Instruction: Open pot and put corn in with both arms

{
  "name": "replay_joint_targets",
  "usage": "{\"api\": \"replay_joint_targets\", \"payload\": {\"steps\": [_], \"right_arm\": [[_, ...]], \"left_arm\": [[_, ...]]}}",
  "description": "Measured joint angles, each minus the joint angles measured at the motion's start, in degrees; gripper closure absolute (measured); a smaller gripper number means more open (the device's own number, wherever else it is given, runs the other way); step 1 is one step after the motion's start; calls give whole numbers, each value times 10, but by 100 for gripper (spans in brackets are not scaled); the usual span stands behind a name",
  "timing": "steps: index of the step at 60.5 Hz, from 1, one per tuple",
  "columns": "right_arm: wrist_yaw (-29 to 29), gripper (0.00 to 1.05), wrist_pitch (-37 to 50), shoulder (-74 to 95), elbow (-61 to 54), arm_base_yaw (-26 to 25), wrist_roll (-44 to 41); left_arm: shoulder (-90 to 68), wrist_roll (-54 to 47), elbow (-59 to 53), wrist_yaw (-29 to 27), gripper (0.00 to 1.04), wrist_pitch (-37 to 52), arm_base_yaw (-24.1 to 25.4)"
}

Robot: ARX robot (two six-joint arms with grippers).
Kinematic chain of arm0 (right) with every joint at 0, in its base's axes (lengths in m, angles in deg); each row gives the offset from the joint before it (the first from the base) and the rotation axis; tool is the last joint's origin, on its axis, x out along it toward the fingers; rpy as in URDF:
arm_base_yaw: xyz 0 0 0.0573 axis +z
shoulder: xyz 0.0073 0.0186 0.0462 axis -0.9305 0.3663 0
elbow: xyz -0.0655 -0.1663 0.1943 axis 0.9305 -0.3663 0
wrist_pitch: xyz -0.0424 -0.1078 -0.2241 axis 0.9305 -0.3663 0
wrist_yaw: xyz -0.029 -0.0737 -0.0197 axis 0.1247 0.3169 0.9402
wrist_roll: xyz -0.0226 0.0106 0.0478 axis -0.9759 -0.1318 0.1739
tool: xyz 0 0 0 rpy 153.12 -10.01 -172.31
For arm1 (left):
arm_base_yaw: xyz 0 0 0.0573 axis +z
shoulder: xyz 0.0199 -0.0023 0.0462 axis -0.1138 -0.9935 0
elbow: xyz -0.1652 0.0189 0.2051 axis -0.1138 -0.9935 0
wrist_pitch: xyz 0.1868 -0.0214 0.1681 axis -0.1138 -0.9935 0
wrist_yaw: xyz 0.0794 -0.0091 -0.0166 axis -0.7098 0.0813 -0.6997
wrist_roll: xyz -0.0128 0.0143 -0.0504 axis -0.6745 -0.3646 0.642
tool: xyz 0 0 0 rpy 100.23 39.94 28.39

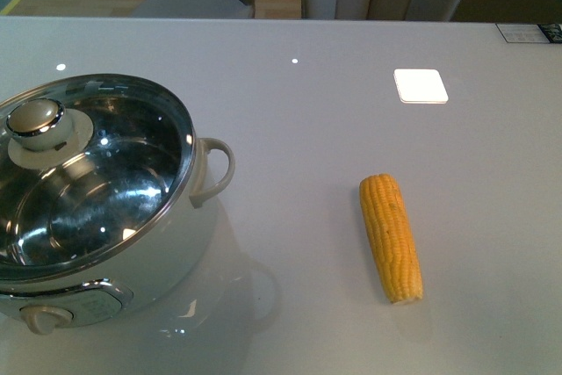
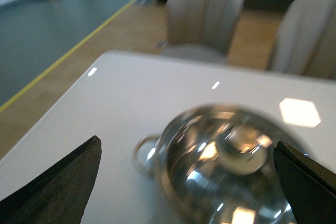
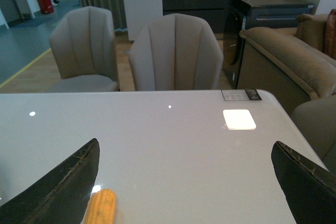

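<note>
Left tool (image 2: 186,145) and right tool (image 3: 185,144) stand wide, empty. The lid knob (image 1: 37,120) of the pot (image 1: 176,252) lies ahead of the left one; the corn (image 1: 391,236), lying front-to-back, is nearer the right.

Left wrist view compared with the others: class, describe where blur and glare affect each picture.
Front view: sharp, with small light spots on the glass lid and a bright square reflected on the table. Left wrist view: the pot is blurred and streaked with glare. Right wrist view: crisp, the corn clear.
</note>
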Motion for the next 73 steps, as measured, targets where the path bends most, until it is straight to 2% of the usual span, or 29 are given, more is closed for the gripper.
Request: {"api": "replay_joint_targets", "payload": {"steps": [8,19,31,38,50,73], "right_arm": [[0,9,0,0,0,0,0],[0,9,0,0,0,0,0],[0,9,0,0,0,0,0],[0,9,0,0,0,0,0],[0,9,0,0,0,0,0],[0,9,0,0,0,0,0]], "left_arm": [[-107,-6,33,19,7,110,-2],[-346,-7,63,60,7,336,2],[-622,-12,98,56,7,561,-15],[-723,-11,115,49,7,642,-21],[-869,-10,140,45,7,725,-21],[-949,24,165,26,7,731,-28]]}}
